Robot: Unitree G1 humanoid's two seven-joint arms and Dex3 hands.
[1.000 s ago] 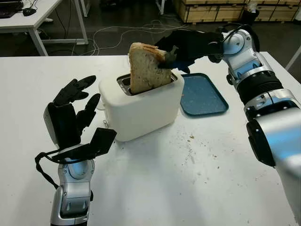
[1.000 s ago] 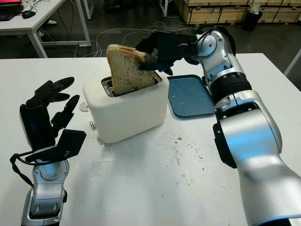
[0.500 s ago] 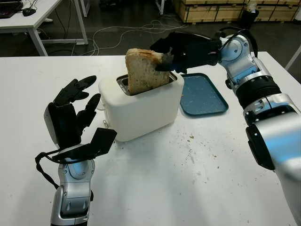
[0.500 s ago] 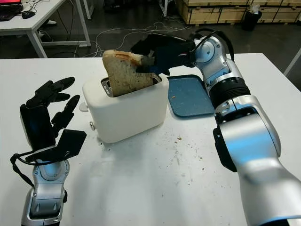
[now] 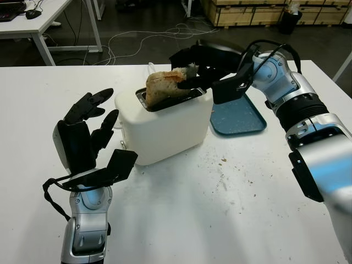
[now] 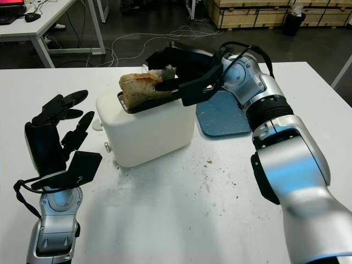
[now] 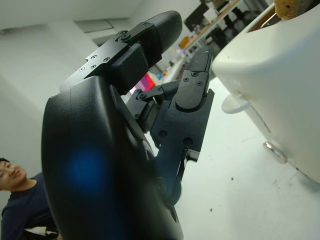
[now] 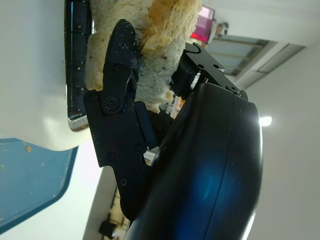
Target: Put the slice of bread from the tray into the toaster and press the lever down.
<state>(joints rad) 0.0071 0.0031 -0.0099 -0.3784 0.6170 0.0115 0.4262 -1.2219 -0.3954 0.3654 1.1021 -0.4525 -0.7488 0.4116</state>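
A workshop floor with loose cables (image 5: 137,38) and wooden crates (image 5: 253,11) lies behind a white table (image 5: 220,220), whose top is speckled with crumbs (image 5: 224,181) in front of the robot. A second white desk (image 5: 38,22) stands at the far left.

On the table sits a white toaster (image 5: 165,124), with a blue tray (image 5: 234,113) just beside it on the robot's right. The tray carries a few crumbs.

The slice of bread (image 5: 165,83) is at the toaster's slot, tilted but still standing up, with its lower edge inside the slot and the rest above the rim. The right hand (image 5: 203,69) reaches over the toaster from the right and is closed on the slice; in the right wrist view a black finger (image 8: 120,75) presses against the bread's face while the slice (image 8: 160,30) sits against the dark slot (image 8: 77,55).

The left hand (image 5: 85,132) is raised upright above the table just to the left of the toaster, palm side toward it, holding nothing and open. It does not touch the toaster. In the left wrist view its fingers (image 7: 190,100) stand near the toaster's white side (image 7: 280,90), where a round knob (image 7: 235,104) sticks out low on the end wall. A person (image 7: 20,210) in a dark top shows at the edge of that view.
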